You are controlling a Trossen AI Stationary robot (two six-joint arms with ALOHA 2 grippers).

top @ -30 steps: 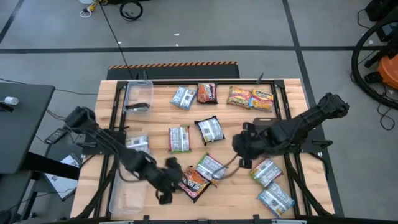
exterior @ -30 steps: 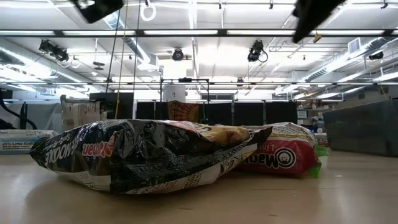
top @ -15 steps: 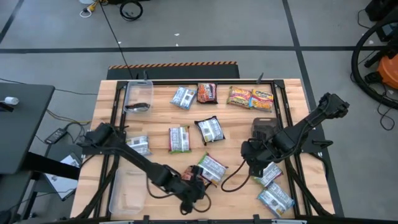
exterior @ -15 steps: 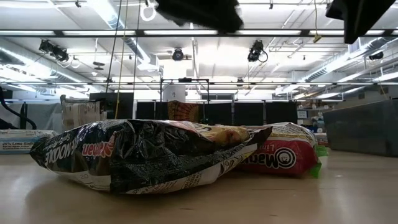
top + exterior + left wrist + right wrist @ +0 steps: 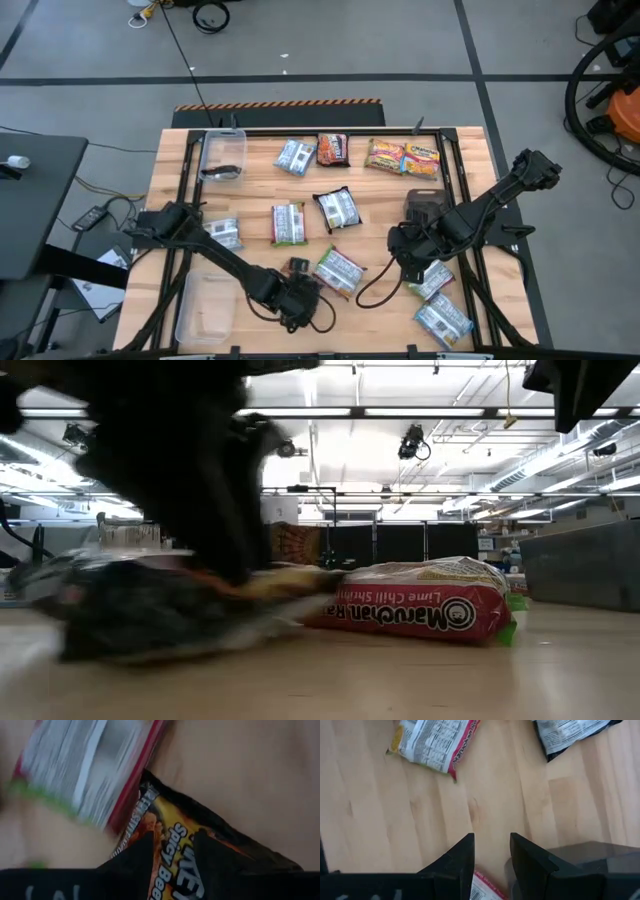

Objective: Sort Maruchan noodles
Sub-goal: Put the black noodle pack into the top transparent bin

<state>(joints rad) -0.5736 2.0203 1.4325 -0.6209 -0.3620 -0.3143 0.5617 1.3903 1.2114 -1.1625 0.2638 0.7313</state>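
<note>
Fingers of my left gripper [image 5: 172,852] push the dark brown-orange crinkled plastic ramen packet [image 5: 210,850] at the table's six o'clock edge. At its one o'clock, touching, lies a green-and-red-edged white packet [image 5: 340,270]. Right gripper [image 5: 491,851] hovers at four o'clock over bare wood, fingers narrowly parted, empty. Pushing step, I judge; next, slide the packet a little to the left on the table.
</note>
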